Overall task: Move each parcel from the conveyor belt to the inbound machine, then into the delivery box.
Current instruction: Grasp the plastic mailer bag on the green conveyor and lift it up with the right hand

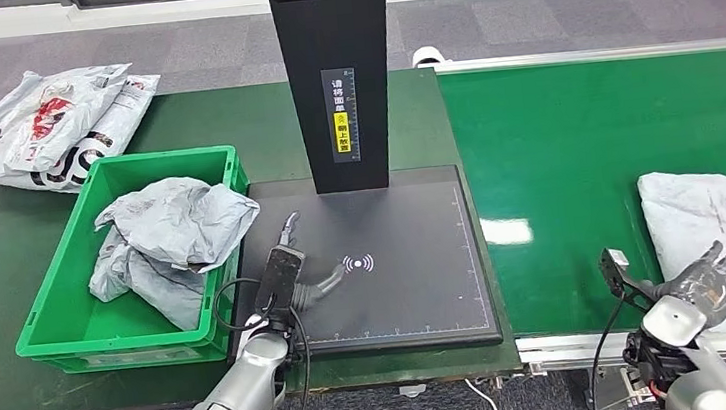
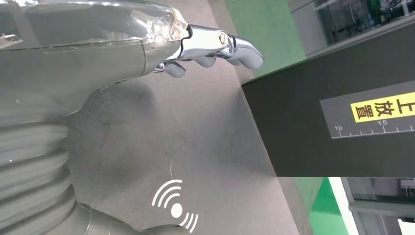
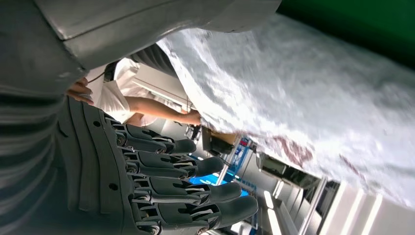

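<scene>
Nearest, the right robot hand (image 1: pixel 705 282) hovers released, fingers spread, at the near edge of the green conveyor belt (image 1: pixel 554 146), touching or just over the crumpled white plastic parcel with red print (image 1: pixel 712 222), probably to grasp it. The left robot hand (image 1: pixel 290 272) rests released on the flat black scanning pad of the inbound machine (image 1: pixel 417 280), holding nothing. Beside the pad, the green plastic delivery box (image 1: pixel 67 304) holds 2 or so grey parcels (image 1: pixel 176 233). At the counter's far left corner lie white printed mailer bags (image 1: pixel 45 125).
</scene>
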### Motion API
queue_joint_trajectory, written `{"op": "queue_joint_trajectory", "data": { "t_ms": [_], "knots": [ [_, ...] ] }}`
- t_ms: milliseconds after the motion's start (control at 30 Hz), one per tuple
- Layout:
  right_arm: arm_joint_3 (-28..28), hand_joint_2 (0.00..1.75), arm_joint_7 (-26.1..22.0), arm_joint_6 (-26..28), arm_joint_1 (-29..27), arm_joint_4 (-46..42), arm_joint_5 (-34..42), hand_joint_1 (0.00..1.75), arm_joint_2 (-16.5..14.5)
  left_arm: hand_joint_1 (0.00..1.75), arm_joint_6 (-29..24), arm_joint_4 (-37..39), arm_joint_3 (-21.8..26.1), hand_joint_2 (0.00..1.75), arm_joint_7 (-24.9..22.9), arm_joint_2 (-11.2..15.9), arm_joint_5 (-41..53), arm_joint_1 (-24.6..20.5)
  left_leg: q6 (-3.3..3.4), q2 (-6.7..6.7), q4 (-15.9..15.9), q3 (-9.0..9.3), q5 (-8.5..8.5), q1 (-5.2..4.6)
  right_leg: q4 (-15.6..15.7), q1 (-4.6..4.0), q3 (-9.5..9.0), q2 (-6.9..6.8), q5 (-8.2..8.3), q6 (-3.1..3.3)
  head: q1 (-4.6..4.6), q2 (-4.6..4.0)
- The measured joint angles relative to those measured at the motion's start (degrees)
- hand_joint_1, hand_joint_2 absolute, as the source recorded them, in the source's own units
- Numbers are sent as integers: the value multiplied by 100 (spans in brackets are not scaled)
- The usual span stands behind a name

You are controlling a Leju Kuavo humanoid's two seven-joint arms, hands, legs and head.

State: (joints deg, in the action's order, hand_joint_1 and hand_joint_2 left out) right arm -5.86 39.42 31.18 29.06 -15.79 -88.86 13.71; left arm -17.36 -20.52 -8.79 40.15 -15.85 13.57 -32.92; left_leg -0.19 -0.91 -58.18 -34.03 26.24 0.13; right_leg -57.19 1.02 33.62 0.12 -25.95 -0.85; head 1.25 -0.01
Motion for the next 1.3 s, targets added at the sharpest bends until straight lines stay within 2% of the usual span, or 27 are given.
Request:
{"op": "queue_joint_trajectory", "data": {
  "t_ms": [233,400,533,633,733,1300],
  "knots": [
    [-3,175,1,-349,-63,26,-2,0,27,0,58,-16,80,175,0,9,19,-1,0,1,0,0,0,0,0,0,1,1,0,0,0,0],
    [-107,175,4,-1054,-135,33,62,0,30,0,127,-31,84,175,2,16,30,-3,0,1,0,0,0,0,1,0,1,1,0,0,0,0],
    [-283,175,4,-1884,-142,33,133,175,11,0,185,-29,105,175,2,17,55,-21,0,6,0,17,3,6,7,-6,-16,5,-2,0,1,-1],
    [-427,175,-6,-2365,-139,33,184,175,-38,0,225,-28,150,175,2,16,96,-46,4,-2,0,37,6,10,17,-11,-42,-4,-9,-7,1,1],
    [-549,175,-10,-2578,-157,33,207,175,-59,0,238,-28,189,175,2,18,117,-59,13,-14,-1,45,4,10,23,-10,-66,-17,-11,-17,0,0],
    [-810,175,-15,-2600,-178,32,196,175,-62,0,237,-28,243,175,2,22,119,-61,17,-15,-7,46,2,20,27,-21,-72,-16,-5,-23,2,-1]
  ]
}}
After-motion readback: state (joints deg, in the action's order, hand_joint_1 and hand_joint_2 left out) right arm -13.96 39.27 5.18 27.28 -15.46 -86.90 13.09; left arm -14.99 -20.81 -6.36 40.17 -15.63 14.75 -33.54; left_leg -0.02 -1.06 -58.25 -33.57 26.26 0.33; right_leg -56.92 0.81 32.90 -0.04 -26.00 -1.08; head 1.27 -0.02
